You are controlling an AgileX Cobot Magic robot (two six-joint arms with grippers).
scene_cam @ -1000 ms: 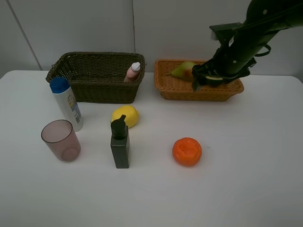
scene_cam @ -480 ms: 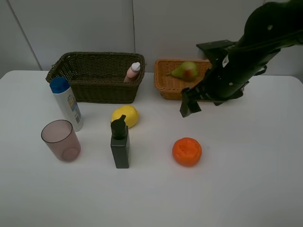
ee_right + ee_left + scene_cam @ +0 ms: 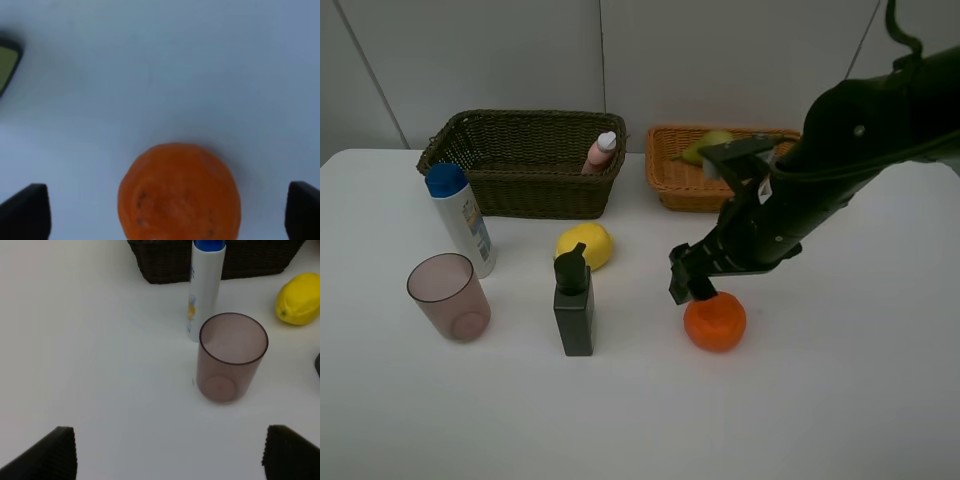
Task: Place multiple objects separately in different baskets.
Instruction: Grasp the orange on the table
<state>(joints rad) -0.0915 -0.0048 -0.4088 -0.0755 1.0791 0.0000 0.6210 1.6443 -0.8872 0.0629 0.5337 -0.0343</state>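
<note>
Altogether two baskets (image 3: 525,195) (image 3: 692,192), three bottles (image 3: 604,150) (image 3: 466,225) (image 3: 574,312), one orange (image 3: 715,322).

White table (image 3: 880,400), dark brown woven basket (image 3: 525,190), orange-tan woven basket (image 3: 675,190), yellow lemon (image 3: 585,243), vivid orange (image 3: 715,322), blue-capped white bottle (image 3: 463,222), translucent pinkish cup (image 3: 448,297)

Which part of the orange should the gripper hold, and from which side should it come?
Probably across its widest middle, straight down from above: the orange is round, sits free on the table, and the open right gripper hangs just over it.
</note>
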